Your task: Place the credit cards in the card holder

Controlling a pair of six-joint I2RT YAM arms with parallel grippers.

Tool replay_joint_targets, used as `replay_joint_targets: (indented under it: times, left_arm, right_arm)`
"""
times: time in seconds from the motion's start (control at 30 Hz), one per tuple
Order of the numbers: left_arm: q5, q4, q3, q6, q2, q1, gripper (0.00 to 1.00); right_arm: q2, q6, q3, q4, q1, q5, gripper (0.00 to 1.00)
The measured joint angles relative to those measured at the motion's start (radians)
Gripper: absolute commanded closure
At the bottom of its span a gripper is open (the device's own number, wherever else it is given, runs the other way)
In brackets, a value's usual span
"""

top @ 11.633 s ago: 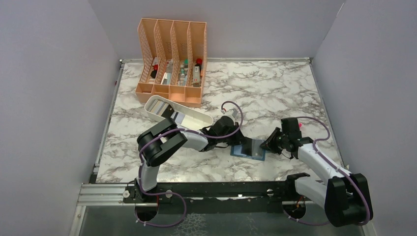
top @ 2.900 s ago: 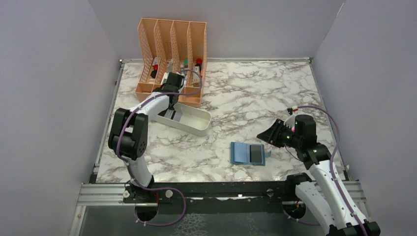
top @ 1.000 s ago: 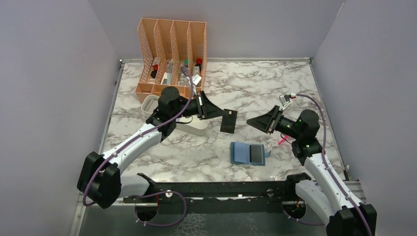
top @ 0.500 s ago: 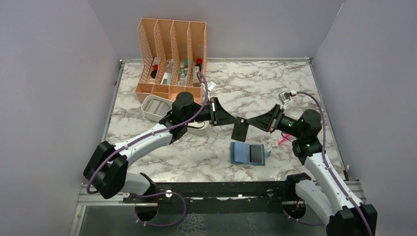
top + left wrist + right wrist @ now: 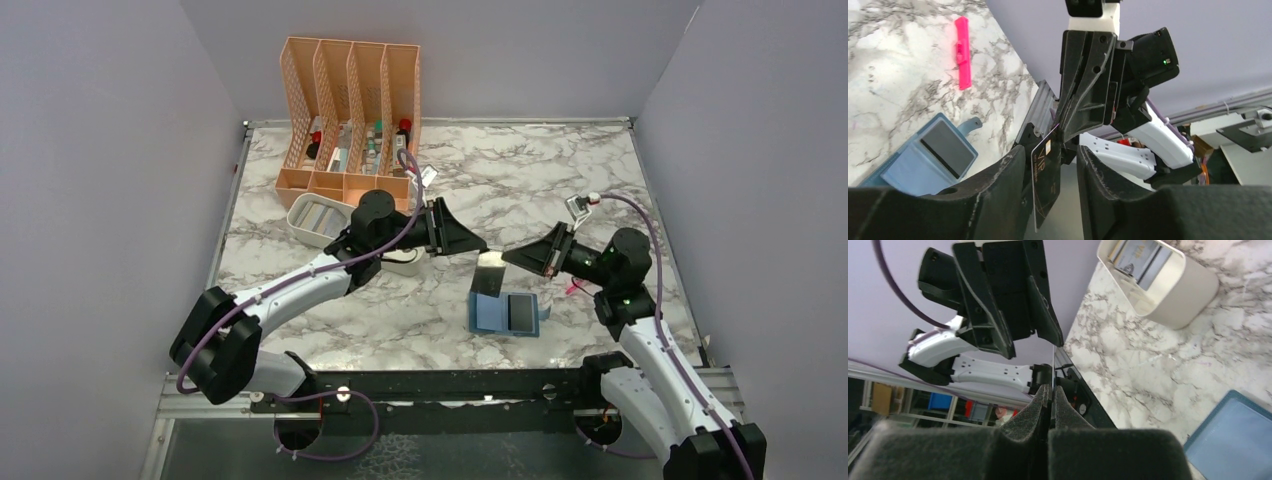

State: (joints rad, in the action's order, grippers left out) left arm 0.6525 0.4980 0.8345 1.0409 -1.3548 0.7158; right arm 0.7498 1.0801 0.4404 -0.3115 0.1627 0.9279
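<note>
Dangling near the open card holder (image 5: pixel 492 314), a dark VIP credit card (image 5: pixel 490 273) (chip showing) is clenched in the right claw (image 5: pixel 504 257); left claw (image 5: pixel 484 247) spread, released.

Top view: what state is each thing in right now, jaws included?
left gripper: jaws open, either side of the card, not pinching it.
right gripper: jaws shut on the card.
card: in the air, on edge.
card holder: lying open on the table, a dark card in one slot.
white tray: holding cards.
mesh organizer: standing, bottles inside.
</note>
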Motion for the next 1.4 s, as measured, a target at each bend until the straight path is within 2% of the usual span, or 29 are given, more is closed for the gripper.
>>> replay_joint_targets:
  times: [0.17, 0.33, 0.53, 0.67, 0.87, 1.03, 1.4]
  left_arm:
    - [-0.043, -0.055, -0.018, -0.061, 0.003, 0.000, 0.52]
    - [-0.164, -0.263, -0.004, -0.209, 0.022, 0.015, 0.53]
    - [-0.319, -0.441, 0.005, -0.351, 0.021, 0.072, 0.63]
    - [-0.385, -0.487, 0.018, -0.409, -0.042, 0.131, 0.64]
    - [-0.438, -0.526, 0.074, -0.463, -0.204, 0.227, 0.62]
    - [-0.481, -0.549, 0.103, -0.490, -0.277, 0.274, 0.62]
    - [-0.579, -0.583, 0.126, -0.538, -0.400, 0.288, 0.81]
  right_arm:
    - [0.002, -0.134, 0.000, 0.148, 0.000, -0.033, 0.99]
    - [0.017, -0.311, 0.010, 0.339, 0.000, -0.147, 0.99]
    - [0.076, -0.472, 0.024, 0.506, 0.000, -0.321, 0.99]
    - [0.095, -0.531, 0.036, 0.586, 0.000, -0.425, 0.99]
    - [0.101, -0.536, 0.041, 0.650, 0.000, -0.554, 0.99]
    - [0.105, -0.531, 0.041, 0.671, 0.000, -0.634, 0.99]
    - [0.056, -0.519, -0.081, 0.584, 0.000, -0.630, 0.99]
